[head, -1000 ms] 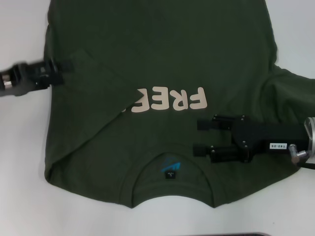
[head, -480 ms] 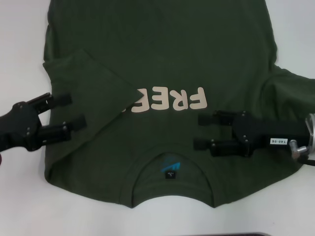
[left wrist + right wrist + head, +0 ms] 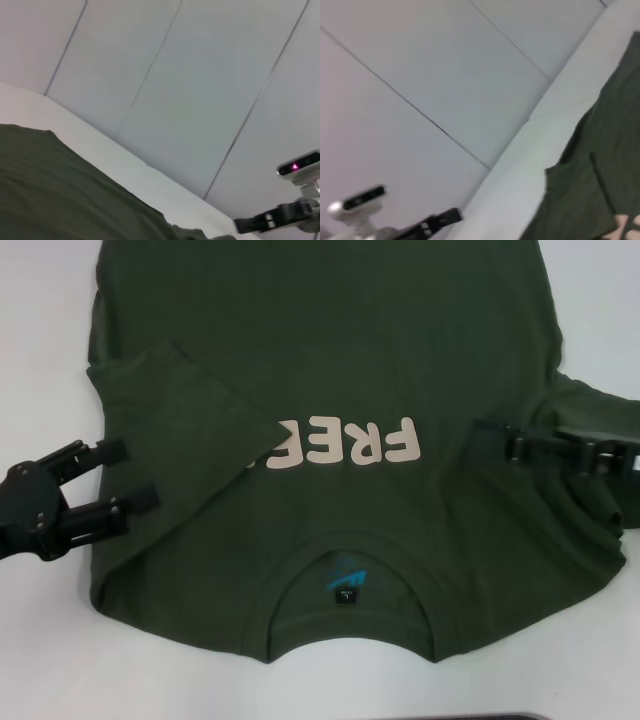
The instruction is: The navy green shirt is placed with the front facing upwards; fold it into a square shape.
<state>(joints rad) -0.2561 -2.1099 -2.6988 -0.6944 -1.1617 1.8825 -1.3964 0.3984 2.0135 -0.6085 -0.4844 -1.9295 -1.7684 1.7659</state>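
The navy green shirt (image 3: pixel 340 350) lies flat on the white table (image 3: pixel 50 660), front up, collar and blue neck label (image 3: pixel 345 578) toward the near edge. Its left sleeve (image 3: pixel 190 410) is folded inward and covers the end of the cream lettering (image 3: pixel 345 443). My left gripper (image 3: pixel 125 477) hovers open at the shirt's left edge, holding nothing. My right gripper (image 3: pixel 488 435) is turned edge-on over the right chest, beside the right sleeve (image 3: pixel 590 415). The left wrist view shows the shirt (image 3: pixel 60 195); the right wrist view shows it too (image 3: pixel 590 190).
Bare white table surrounds the shirt on the left, right and near sides. Grey wall panels (image 3: pixel 190 85) fill both wrist views. A dark strip (image 3: pixel 500 717) lies at the table's near edge.
My left gripper drew back leftward off the folded sleeve, staying open. My right gripper moved right and farther away toward the right sleeve, turning edge-on.
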